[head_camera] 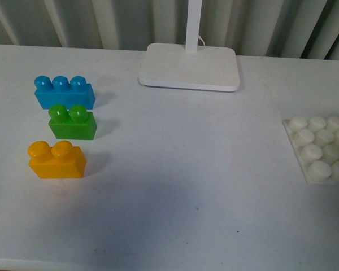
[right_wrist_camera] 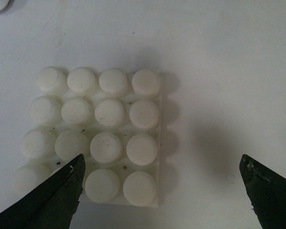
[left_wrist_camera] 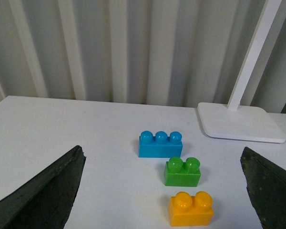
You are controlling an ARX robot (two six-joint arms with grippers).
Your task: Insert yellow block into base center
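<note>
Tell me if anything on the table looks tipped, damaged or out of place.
Nothing major: the yellow block, green brick and blue brick stand upright. Only small dark specks dirty the base between its studs.

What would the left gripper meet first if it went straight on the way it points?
Probably the yellow block, nearest in line between the fingers of the open left gripper in the left wrist view; the green brick and blue brick lie beyond. Height is unclear, so it might pass above.
</note>
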